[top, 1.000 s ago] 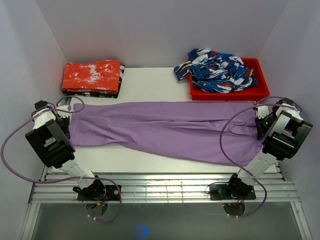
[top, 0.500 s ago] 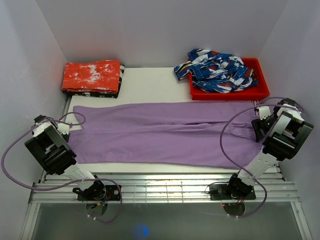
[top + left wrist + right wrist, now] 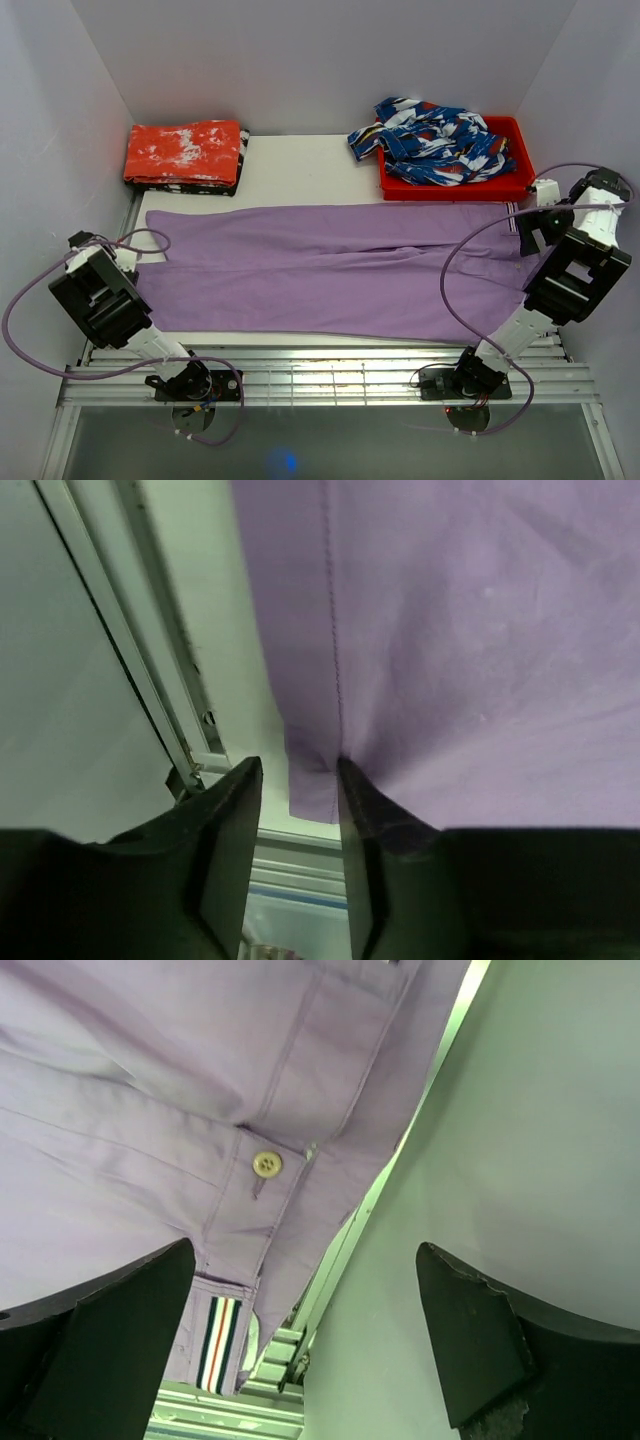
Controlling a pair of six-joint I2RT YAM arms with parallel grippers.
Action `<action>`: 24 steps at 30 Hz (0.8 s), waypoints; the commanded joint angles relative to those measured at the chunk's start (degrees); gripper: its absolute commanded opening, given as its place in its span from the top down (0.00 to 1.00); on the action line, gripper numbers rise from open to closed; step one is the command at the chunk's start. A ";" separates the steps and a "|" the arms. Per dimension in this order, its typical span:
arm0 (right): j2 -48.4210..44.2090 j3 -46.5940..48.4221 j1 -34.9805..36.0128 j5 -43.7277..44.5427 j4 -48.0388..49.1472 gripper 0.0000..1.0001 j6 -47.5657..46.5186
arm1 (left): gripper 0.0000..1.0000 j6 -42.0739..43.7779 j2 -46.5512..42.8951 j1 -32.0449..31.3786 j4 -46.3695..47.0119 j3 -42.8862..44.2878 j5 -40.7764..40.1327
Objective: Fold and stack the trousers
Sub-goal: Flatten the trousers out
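Plain pale grey walls (image 3: 320, 60) enclose a white desk (image 3: 300, 165); a slotted metal rail (image 3: 320, 375) spans the frame's lower edge.

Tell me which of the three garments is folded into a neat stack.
The red-orange cloth at the far left. The trousers lie spread flat, and the patterned garment is crumpled in the tray.

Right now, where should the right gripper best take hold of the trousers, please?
I'd take the waistband corner at the trousers' right end. It lies flat by the table edge, so bring the open right gripper in low from the right and pinch across the striped trim.
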 commanded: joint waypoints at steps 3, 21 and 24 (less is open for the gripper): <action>1.24 4.13 2.37 -8.63 -4.40 0.07 1.76 | 0.37 -2.86 -0.86 0.41 -4.88 9.48 9.81; 12.31 24.35 5.89 -16.72 -4.83 0.29 -15.34 | 0.18 20.14 29.61 -6.08 -30.38 69.16 54.45; 12.67 23.39 6.16 -16.46 -2.82 0.30 -17.92 | 0.19 27.35 35.95 -8.98 -32.41 75.07 52.49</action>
